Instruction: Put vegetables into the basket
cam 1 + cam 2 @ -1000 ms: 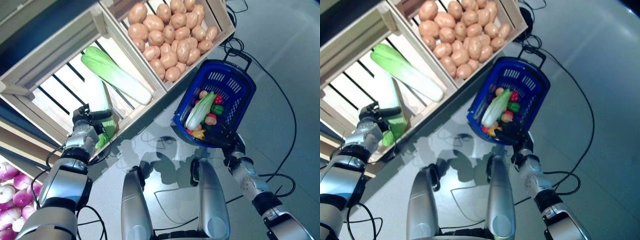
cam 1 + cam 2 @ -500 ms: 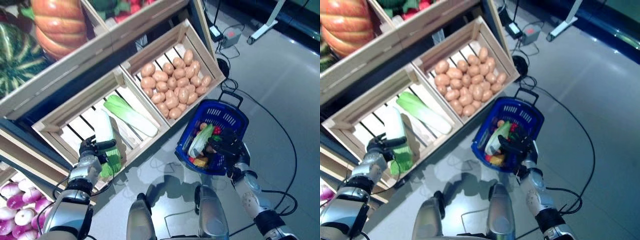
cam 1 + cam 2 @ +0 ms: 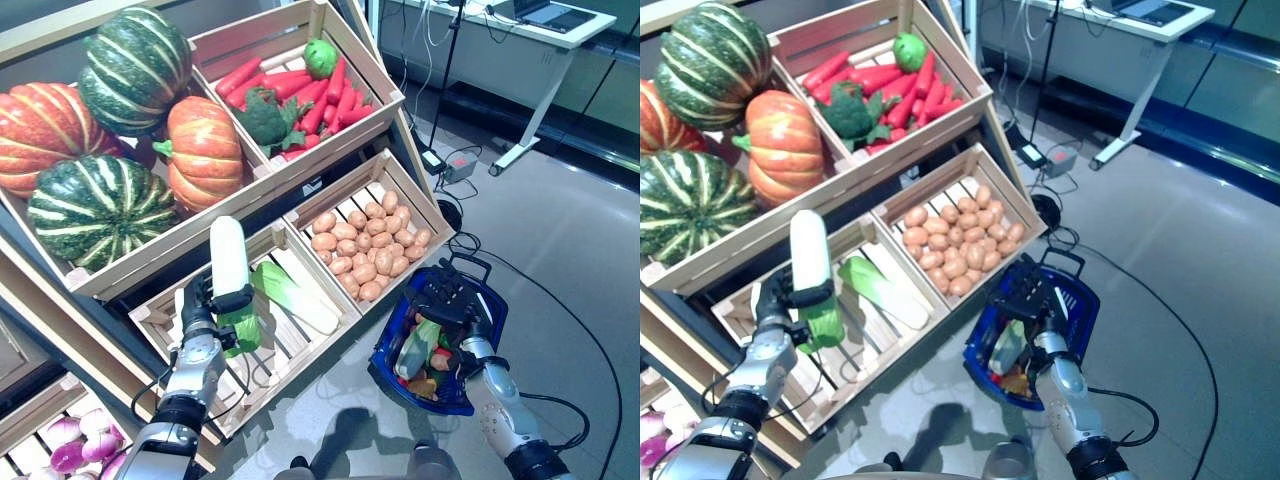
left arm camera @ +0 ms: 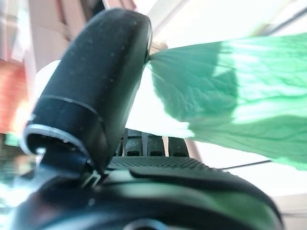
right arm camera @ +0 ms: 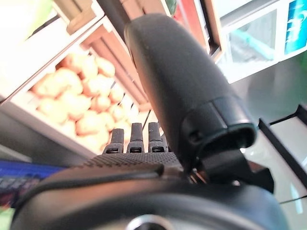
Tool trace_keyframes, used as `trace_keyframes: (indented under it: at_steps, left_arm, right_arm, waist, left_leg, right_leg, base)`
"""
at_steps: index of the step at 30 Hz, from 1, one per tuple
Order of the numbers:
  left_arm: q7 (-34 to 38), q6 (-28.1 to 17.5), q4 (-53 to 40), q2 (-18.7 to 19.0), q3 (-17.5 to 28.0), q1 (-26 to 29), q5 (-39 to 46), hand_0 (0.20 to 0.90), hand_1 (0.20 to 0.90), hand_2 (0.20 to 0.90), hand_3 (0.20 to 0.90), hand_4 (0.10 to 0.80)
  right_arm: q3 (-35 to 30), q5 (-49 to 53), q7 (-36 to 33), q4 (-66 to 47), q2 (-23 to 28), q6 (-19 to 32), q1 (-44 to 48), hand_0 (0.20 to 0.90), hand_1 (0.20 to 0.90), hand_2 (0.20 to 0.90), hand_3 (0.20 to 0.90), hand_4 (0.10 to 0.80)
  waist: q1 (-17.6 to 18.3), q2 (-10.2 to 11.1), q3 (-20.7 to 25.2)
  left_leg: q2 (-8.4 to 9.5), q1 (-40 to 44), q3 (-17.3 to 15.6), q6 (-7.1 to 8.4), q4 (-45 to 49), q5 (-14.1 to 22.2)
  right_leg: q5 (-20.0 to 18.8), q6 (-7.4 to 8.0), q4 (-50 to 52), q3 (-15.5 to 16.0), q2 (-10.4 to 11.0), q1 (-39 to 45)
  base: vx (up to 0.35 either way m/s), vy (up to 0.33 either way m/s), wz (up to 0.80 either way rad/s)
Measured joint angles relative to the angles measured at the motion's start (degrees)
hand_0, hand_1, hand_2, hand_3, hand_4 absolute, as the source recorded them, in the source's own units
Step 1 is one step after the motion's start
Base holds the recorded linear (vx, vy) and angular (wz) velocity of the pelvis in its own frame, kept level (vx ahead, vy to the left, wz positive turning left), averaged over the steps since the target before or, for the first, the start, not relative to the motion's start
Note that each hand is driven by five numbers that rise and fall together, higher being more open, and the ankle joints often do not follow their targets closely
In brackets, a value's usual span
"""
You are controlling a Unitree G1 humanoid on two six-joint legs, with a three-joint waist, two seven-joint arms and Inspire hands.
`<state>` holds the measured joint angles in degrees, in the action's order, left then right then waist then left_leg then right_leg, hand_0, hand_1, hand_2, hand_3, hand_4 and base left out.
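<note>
My left hand [image 3: 203,318] is shut on a long white and green cabbage [image 3: 231,272] and holds it upright above the lower left crate [image 3: 160,308]. In the left wrist view the thumb [image 4: 91,91] presses on the green leaf [image 4: 230,96]. The blue basket [image 3: 494,325] stands on the floor by the stand, with a long pale cabbage [image 3: 413,346] and small red and yellow vegetables in it. My right hand [image 3: 443,297] is open just above the basket's far rim, fingers straight; it also shows in the right eye view [image 3: 1031,296].
A tall wooden stand [image 3: 290,160] with tilted crates rises at the left and middle. A second long cabbage [image 3: 298,297] lies in the crate beside my left hand. A white desk [image 3: 500,25] and a grey box [image 3: 461,165] on the floor are behind.
The camera has tilted up, showing the upper shelves. My left hand has raised the cabbage out of the crate and stood it upright. My right hand stays over the basket.
</note>
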<state>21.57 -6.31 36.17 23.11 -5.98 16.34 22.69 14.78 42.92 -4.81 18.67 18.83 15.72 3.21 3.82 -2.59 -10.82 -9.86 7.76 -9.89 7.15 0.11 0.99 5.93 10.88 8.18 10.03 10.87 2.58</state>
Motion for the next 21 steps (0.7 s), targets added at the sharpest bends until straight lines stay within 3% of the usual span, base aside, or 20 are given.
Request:
trace_keyframes:
  at_steps: [9, 14, 21]
  left_arm:
    - [-1.4, -2.8, -17.3, -0.4, -1.2, -5.5, -6.9, 0.300, 0.300, 0.300, 0.300, 0.400]
    - [-2.8, -3.0, -22.8, -0.3, -3.7, -5.5, -14.1, 0.300, 0.300, 0.300, 0.300, 0.400]
    - [-5.5, -3.8, -25.3, 0.4, -7.9, -5.5, -21.7, 0.300, 0.300, 0.300, 0.300, 0.400]
  right_arm:
    - [-0.6, 0.3, 8.4, -3.7, -1.4, -0.9, -0.5, 0.900, 0.900, 0.900, 0.900, 0.800]
    - [-0.5, 3.0, 12.7, -6.3, -1.2, -2.0, 0.7, 0.900, 0.900, 0.900, 0.900, 0.800]
    - [-0.6, 5.0, 12.8, -8.5, -1.5, -2.3, 5.4, 0.900, 0.900, 0.900, 0.900, 0.800]
  waist:
    - [-1.8, 2.0, 3.3]
    - [-3.5, 2.6, 3.7]
    - [-3.8, 4.4, 4.9]
  left_leg:
    - [0.50, 2.0, 0.3, -0.01, -5.2, -2.5]
    - [0.35, 1.8, 0.9, 0.12, -5.2, -2.8]
    - [0.29, 1.8, 1.5, 0.21, -5.2, -3.0]
  right_leg:
    - [-6.7, 0.23, -13.3, 1.4, -1.1, 6.1]
    - [-6.8, 0.16, -13.3, 1.8, -1.3, 6.3]
    - [-6.8, 0.15, -13.3, 1.9, -1.4, 6.7]
  base:
    - [0.016, -0.065, 0.02]
    - [0.021, -0.074, 0.06]
    - [0.015, -0.033, 0.04]
